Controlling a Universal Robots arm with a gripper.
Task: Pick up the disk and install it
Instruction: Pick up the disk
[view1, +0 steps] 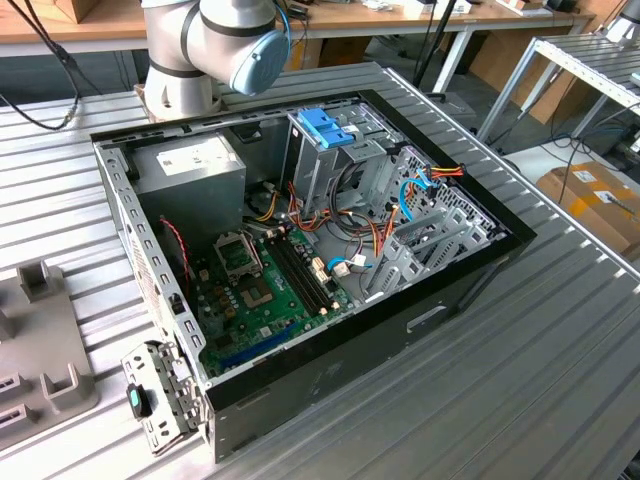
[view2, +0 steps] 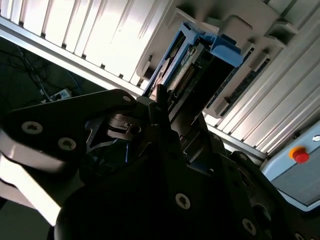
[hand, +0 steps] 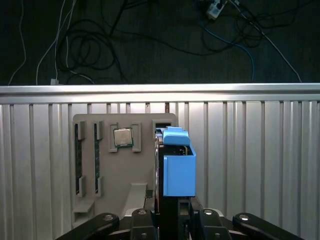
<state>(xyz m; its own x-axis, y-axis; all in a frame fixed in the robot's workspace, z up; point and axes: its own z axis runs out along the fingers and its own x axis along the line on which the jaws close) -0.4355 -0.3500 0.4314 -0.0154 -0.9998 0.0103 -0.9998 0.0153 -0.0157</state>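
Sweeping across a ribbed metal table (view1: 560, 400), carrying an open computer case (view1: 400, 340) sitting mid-surface, and taking in a grey parts tray (view1: 45, 335) lying flat toward the exterior view's left.

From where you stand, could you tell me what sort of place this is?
Probably a robotics lab: a robot arm beside an open computer case on a ribbed metal table, with a grey parts fixture.

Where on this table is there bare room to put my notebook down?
Bare ribbed table lies on the exterior view's right of the computer case and nearer the camera. Crowded: inside the case, and the grey holder tray at that view's left, where the pincer grips the disk.
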